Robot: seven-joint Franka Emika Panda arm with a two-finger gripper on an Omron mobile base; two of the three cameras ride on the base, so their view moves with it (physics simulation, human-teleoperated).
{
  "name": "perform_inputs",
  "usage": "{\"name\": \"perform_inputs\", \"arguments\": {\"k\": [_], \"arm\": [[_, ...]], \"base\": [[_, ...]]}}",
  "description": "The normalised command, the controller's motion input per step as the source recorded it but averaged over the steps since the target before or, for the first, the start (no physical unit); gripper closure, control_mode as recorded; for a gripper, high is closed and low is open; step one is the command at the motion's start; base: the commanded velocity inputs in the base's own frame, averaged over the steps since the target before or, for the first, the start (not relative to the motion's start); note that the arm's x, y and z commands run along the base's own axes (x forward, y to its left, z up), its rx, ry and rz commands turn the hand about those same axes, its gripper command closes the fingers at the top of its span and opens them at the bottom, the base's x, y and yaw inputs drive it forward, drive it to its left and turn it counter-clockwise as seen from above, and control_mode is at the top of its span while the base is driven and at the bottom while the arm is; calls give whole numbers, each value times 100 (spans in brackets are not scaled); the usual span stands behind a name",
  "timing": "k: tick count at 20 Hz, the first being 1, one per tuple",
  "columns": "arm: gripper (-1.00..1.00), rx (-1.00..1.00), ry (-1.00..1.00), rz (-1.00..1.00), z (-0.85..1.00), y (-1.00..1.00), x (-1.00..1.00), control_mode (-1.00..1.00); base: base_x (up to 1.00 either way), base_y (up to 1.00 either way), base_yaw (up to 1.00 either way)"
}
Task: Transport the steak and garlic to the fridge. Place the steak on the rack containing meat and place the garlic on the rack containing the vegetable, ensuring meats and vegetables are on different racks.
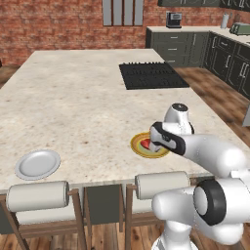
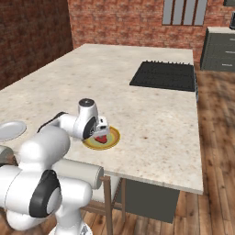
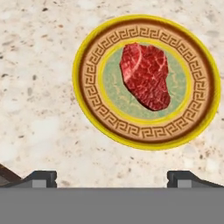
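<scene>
While unlabelled, steak (image 3: 146, 75) on Greek-key-patterned plate (image 3: 92, 109), fingers (image 3: 43, 177) spread.

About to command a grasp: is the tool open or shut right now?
Open. In the hand view the tool has its two tips far apart at the bottom, nothing between them, with the steak lying on its plate beyond.

Bare counter (image 3: 39, 87) all around the plate (image 3: 92, 113)

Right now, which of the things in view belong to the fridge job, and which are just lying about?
Part of the job:
- bright-red raw steak, lying on the yellow-rimmed patterned plate
- open gripper above it, holding nothing

Lying about:
- plain grey plate near the counter edge
- black cooktop set in the speckled stone counter
</scene>
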Motion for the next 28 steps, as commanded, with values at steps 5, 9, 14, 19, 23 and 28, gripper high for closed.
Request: {"name": "perform_inputs", "arguments": {"k": [5, 9, 14, 19, 23, 28], "arm": [[-100, 1, 7, 4, -20, -9, 34, -100], [-100, 0, 2, 4, -17, -2, 39, -100], [-100, 0, 0, 2, -24, 0, 23, -100], [-100, 0, 2, 1, -35, 0, 22, -100], [-100, 0, 2, 1, -33, 0, 15, -100], [-100, 0, 1, 2, -28, 0, 30, -100]], "base": [[0, 0, 0], [0, 0, 0], [0, 0, 0], [0, 0, 0], [0, 0, 0], [0, 0, 0]]}}
